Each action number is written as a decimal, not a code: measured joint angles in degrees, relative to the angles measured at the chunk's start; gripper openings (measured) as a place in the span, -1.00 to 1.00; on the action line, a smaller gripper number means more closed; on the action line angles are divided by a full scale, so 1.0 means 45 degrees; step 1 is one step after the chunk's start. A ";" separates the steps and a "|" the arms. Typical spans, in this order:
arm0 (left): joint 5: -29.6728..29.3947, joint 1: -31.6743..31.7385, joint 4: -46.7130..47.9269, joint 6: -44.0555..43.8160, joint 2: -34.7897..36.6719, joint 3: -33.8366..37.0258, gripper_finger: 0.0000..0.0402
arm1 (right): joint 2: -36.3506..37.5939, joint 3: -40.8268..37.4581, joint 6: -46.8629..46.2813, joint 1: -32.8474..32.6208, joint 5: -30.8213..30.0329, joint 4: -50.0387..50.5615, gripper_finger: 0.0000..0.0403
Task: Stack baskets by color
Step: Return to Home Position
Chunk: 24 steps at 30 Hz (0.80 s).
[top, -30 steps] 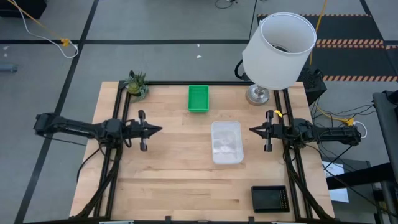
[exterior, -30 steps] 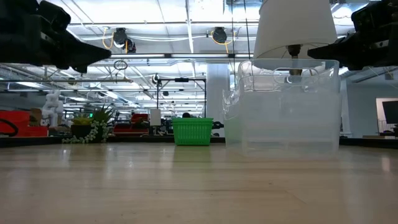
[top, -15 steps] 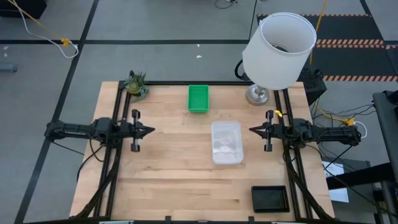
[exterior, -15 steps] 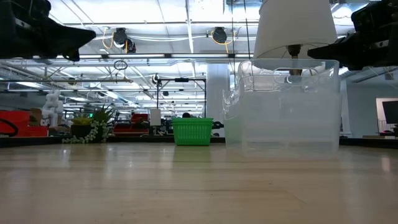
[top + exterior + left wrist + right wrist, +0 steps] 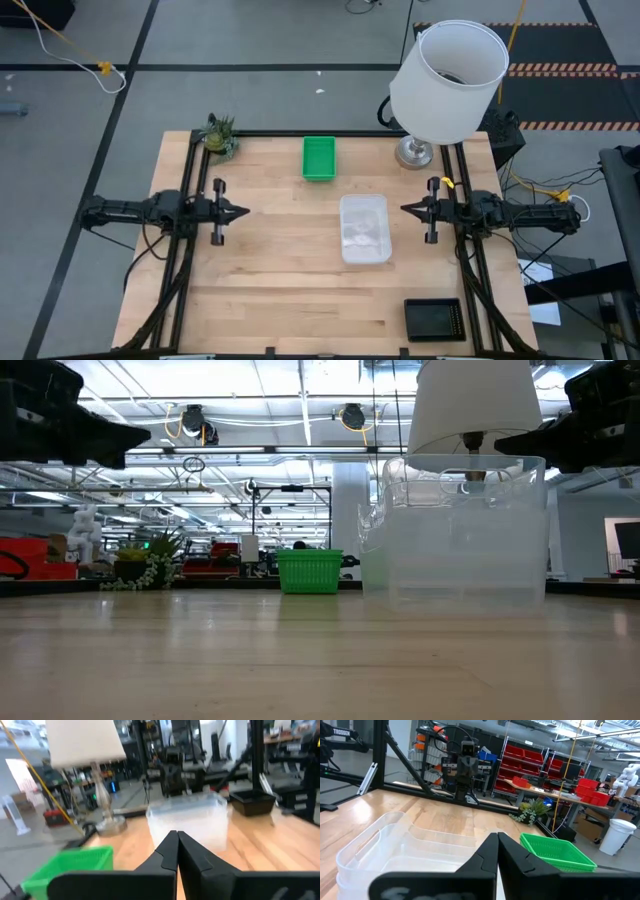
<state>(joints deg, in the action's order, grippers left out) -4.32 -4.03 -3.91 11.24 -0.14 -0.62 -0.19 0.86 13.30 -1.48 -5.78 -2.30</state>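
TROSSEN lettering (image 5: 342,732) marks dark gear beyond the table, while the left gripper (image 5: 243,211) and right gripper (image 5: 404,209) hover empty with fingers pressed together, clear baskets (image 5: 364,228) mid-table between them, green baskets (image 5: 319,158) at one table edge, black baskets (image 5: 434,318) in a corner on the right arm's side

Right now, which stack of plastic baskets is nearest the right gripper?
The clear rectangular plastic baskets, mid-table ahead of the right gripper. The bright green baskets sit at the far edge, the black slotted baskets at the near right corner.
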 joint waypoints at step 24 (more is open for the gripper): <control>-0.0054 0.0000 0.0441 0.0401 0.0000 0.0000 -0.92 | 0.0000 -0.0003 0.0000 -0.0002 -0.0019 -0.0007 -1.00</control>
<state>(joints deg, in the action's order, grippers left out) -4.56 -4.03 -1.93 13.04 -0.14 -0.62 -0.19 0.85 13.30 -1.49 -5.87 -2.33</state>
